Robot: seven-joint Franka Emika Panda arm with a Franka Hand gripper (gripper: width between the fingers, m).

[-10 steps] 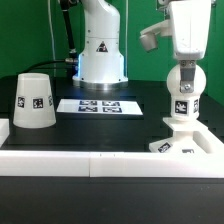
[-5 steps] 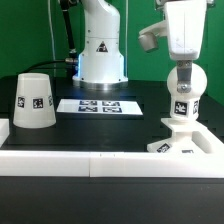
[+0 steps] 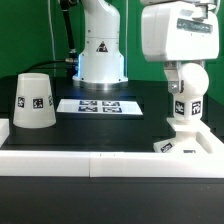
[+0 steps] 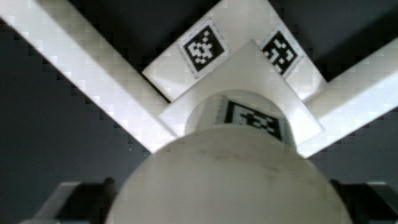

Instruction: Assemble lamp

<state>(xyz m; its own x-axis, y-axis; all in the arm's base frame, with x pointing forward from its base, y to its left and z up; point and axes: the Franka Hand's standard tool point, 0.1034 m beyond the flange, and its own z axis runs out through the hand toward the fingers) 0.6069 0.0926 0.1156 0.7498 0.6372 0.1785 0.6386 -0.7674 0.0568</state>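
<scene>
Bulb (image 3: 186, 95) is held upright on the base (image 3: 195, 143), clamped between the gripper (image 3: 186, 80) fingers, whose wrist is seen turned since half a second ago, so screwing-in is judged under way, with shade (image 3: 33, 102) well apart from the base.

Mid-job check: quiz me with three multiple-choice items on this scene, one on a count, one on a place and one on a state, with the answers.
1. How many lamp parts show in the exterior view? A one; B two; C three.
2. Where does the shade stand? A at the exterior view's left, apart from the base; B stacked on the base; C tipped over at the exterior view's right.
3. The bulb is: A lying beside the base; B upright on the base; C inside the shade.
Answers: 1 C, shade, bulb and base all show. 2 A, it stands alone at that side. 3 B, it rises straight from the base.
</scene>
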